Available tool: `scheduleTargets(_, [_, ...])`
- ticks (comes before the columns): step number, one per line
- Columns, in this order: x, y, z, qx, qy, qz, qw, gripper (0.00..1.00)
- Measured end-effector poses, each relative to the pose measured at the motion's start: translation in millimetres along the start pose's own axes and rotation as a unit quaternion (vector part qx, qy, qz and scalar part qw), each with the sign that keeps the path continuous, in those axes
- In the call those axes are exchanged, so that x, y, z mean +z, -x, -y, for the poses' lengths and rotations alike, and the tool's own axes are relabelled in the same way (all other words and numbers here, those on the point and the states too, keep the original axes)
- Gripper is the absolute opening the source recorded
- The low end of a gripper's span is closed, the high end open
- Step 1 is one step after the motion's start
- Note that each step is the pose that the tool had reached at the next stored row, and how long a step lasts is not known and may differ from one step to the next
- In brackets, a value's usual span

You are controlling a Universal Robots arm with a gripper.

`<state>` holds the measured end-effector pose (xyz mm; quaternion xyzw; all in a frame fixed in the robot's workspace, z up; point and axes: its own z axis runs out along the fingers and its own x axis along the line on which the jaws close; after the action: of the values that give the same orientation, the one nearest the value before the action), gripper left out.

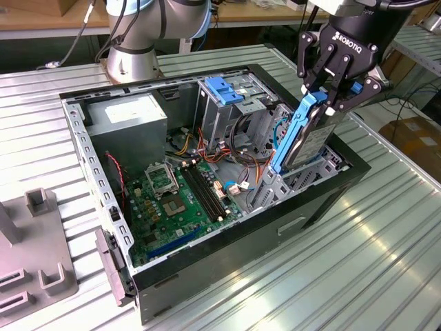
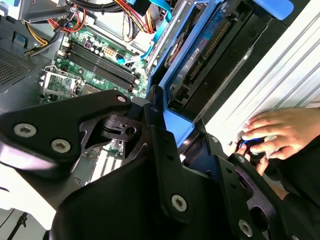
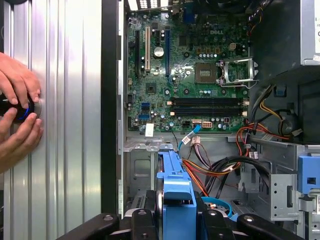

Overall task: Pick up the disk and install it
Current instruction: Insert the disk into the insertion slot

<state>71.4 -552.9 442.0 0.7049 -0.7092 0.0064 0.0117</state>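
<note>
In the exterior view my gripper (image 1: 322, 96) is shut on the top end of the disk (image 1: 315, 143), a silver-grey drive in a bright blue carrier. The disk stands steeply tilted, its lower end down inside the drive bay at the exterior view's right end of the open computer case (image 1: 227, 258). In the first wrist view the blue carrier of the disk (image 3: 175, 187) runs between my black fingers (image 3: 141, 220). The second wrist view shows the disk (image 2: 212, 42) edge-on beyond my gripper (image 2: 167, 127).
Inside the case lie a green motherboard (image 1: 179, 200), a grey power supply box (image 1: 131, 121), loose cables and a silver cage with a blue tab (image 1: 227, 89). A person's hands (image 3: 17, 115) rest on a small device on the ribbed table. A grey fixture (image 1: 34, 252) sits on the exterior view's left.
</note>
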Motion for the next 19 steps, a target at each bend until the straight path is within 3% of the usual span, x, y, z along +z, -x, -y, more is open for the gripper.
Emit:
scheduleTargets(12, [0.3,0.0,0.0,0.000,0.0000,0.0000,1.00000,0.37])
scheduleTargets(19, [3.8,0.1,0.0,0.000,0.0000,0.0000,1.00000,0.37])
